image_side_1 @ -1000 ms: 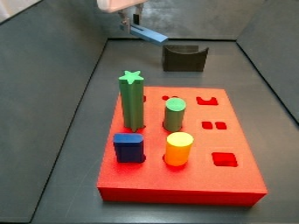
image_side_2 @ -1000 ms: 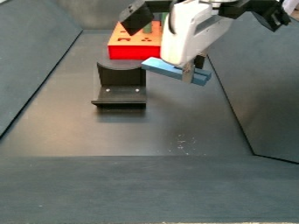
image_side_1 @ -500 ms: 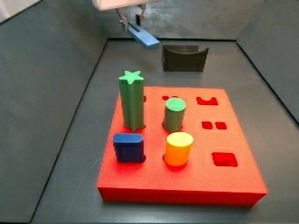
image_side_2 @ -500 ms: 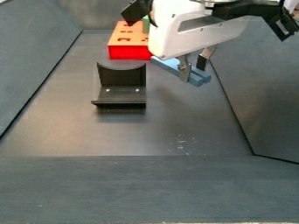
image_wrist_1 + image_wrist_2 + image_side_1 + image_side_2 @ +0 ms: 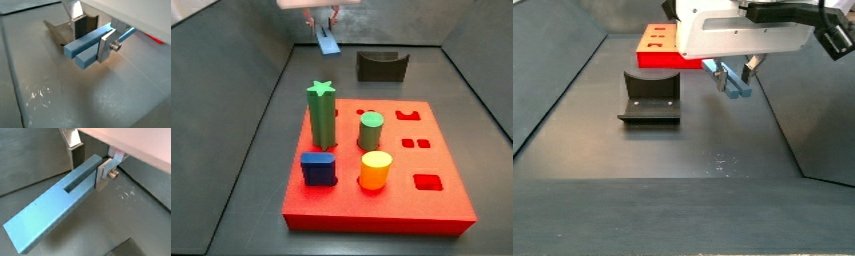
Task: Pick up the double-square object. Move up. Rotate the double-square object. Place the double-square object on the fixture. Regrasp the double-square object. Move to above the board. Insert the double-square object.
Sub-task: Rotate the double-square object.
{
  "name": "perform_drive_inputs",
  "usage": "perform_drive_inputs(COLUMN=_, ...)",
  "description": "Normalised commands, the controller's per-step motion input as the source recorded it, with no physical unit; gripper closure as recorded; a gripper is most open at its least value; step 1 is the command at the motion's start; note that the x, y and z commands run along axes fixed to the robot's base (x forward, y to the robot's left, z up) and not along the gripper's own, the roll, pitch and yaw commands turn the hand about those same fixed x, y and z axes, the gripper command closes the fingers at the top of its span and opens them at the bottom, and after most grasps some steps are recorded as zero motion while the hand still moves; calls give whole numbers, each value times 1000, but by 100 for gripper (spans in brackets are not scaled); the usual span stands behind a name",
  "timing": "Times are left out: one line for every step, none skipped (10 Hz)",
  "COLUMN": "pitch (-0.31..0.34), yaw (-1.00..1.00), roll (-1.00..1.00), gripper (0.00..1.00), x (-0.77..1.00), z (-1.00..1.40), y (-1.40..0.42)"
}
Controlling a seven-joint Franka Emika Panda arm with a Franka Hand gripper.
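The double-square object [image 5: 60,208], a slim grey-blue bar, hangs clear of the floor in my gripper [image 5: 105,172], whose silver fingers [image 5: 107,44] are clamped on it partway along its length, as both wrist views show. In a side view the bar [image 5: 329,41] sits up in the air, tilted, just beside the fixture [image 5: 382,66] and above it. In a side view the fixture [image 5: 648,98] stands on the floor between bar and wall. The red board [image 5: 385,190] lies well apart from the fixture, pegs standing in it.

Claw [image 5: 735,76] w/ bar [image 5: 728,80] (aloft) beside fixture [image 5: 649,96].
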Motion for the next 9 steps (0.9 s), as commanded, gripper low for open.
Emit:
perform_drive_inputs(pitch=-61, yaw=-901, roll=-53, gripper=100, x=28, z=-33, y=23)
perform_drive_inputs(pitch=-60, yaw=-673, roll=-53, gripper=100, x=27, z=-34, y=23)
perform_drive_inputs(pitch=-59, yaw=-405, roll=-53, gripper=100, x=26, z=-34, y=23)
perform_drive_inputs(pitch=-58, yaw=-310, roll=-53, gripper=100, x=25, z=-35, y=23)
perform_drive_inputs(pitch=0, yaw=0, roll=0, gripper=100, x=0, z=-1000, y=0)
perform_drive_inputs(pitch=-6, yaw=39, roll=0, gripper=100, x=6, z=-1000, y=0)
perform_drive_inputs(pitch=-25, yaw=42, roll=-16, gripper=100, x=18, z=-1000, y=-2)
perform_drive_inputs(pitch=-32, yaw=40, roll=-28, gripper=100, x=24, z=-1000, y=-3)
perform_drive_inputs(pitch=-42, yaw=27, roll=-58, gripper=100, x=34, z=-1000, y=2)
